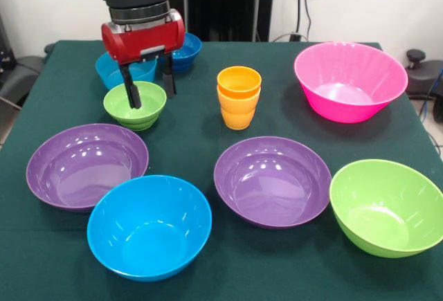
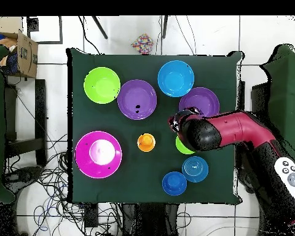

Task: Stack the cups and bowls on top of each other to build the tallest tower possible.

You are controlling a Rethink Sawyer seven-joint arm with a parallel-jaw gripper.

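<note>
Green cloth covers the table (image 1: 208,117): the gripper (image 1: 148,85), fingers spread, hovers higher than the small green bowl's (image 1: 140,113) rim left of the stacked cups (image 1: 239,97); a shallow bite could slip off.

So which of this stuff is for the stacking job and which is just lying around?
For the job:
- nested cups
- small green bowl, no finger of the open claw inside it
- light blue bowl
- dark blue bowl
- two purple bowls
- big blue bowl
- big green bowl
- pink bowl

Lying about:
- cardboard box
- floor cables
</note>
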